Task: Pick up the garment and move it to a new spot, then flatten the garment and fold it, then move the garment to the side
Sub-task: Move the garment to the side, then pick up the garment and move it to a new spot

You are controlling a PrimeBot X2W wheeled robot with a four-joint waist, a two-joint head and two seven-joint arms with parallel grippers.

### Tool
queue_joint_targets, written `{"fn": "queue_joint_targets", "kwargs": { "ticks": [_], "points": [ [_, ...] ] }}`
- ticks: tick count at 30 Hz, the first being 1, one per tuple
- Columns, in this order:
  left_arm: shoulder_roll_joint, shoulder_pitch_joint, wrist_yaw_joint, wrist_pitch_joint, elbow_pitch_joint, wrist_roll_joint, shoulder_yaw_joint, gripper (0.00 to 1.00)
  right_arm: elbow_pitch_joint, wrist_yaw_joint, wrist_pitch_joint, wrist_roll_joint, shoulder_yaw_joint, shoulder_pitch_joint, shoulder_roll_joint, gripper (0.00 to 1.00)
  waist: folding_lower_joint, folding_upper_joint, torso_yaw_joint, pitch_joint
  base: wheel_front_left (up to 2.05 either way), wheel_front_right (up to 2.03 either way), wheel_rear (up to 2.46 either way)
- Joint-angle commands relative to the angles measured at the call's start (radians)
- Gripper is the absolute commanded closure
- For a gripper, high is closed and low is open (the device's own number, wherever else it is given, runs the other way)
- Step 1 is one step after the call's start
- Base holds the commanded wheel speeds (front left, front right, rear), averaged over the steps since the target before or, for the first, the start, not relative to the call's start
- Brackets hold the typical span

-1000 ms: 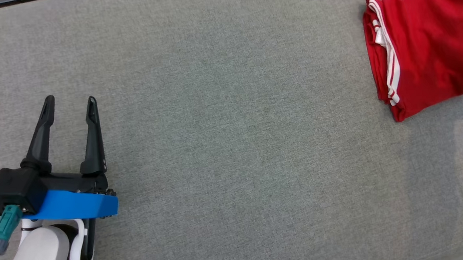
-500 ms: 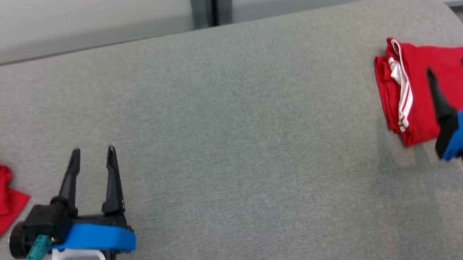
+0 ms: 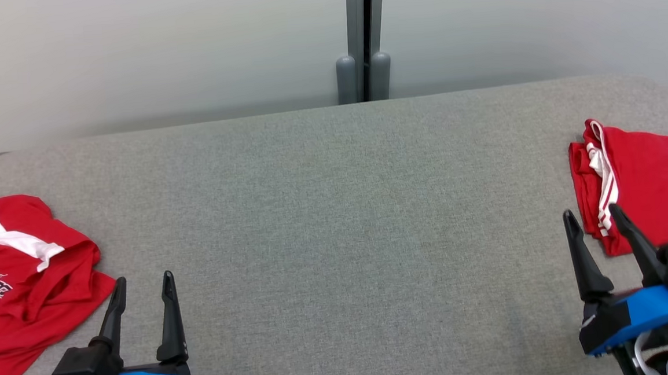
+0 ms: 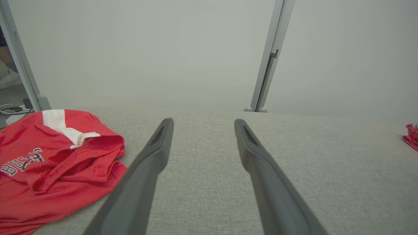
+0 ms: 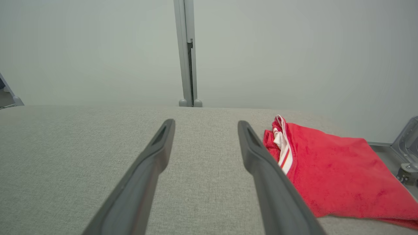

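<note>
A folded red garment [image 3: 653, 185] with white trim lies flat at the far right of the grey padded table [image 3: 335, 210]; the right wrist view shows the garment [image 5: 336, 166] just right of my fingers. My right gripper [image 3: 590, 211] is open and empty, with its tips at the fold's near left corner, and its open fingers frame bare table in its own view [image 5: 206, 121]. My left gripper [image 3: 144, 277] stands open and empty at the lower left, again with bare table between its fingers [image 4: 203, 121]. A crumpled red lettered shirt [image 3: 21, 288] lies left of it.
A pale wall with a grey post [image 3: 365, 35] runs behind the table's far edge. The table's right end curves away close behind the folded garment. Cables and a white shoe [image 4: 9, 78] show on the floor beyond the table's left end.
The head camera has tilted up, bringing the wall and the crumpled shirt into view. My right gripper has drawn back off the folded garment to its near corner and stands open.
</note>
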Motion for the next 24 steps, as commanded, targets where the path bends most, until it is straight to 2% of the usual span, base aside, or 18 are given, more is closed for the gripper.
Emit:
{"fn": "queue_joint_targets", "kwargs": {
  "ticks": [1,9,24],
  "points": [
    [-0.006,0.010,-0.006,-0.004,0.002,0.010,0.006,0.00,-0.010,0.000,-0.007,-0.006,-0.013,0.031,0.013,0.00,0.0003,0.0000,0.006,-0.015,0.00,0.00,0.00],
    [-0.025,0.036,-0.015,-0.004,0.019,0.025,0.018,0.00,-0.053,0.000,-0.009,-0.026,-0.048,0.101,0.064,0.00,0.0003,0.0000,-0.008,-0.037,0.00,0.00,0.00],
    [-0.037,0.044,-0.028,-0.004,0.018,0.037,0.032,0.00,-0.051,0.000,0.000,-0.026,-0.043,0.115,0.087,0.00,0.0003,0.0000,0.005,-0.049,0.00,0.00,0.00]
  ]
}}
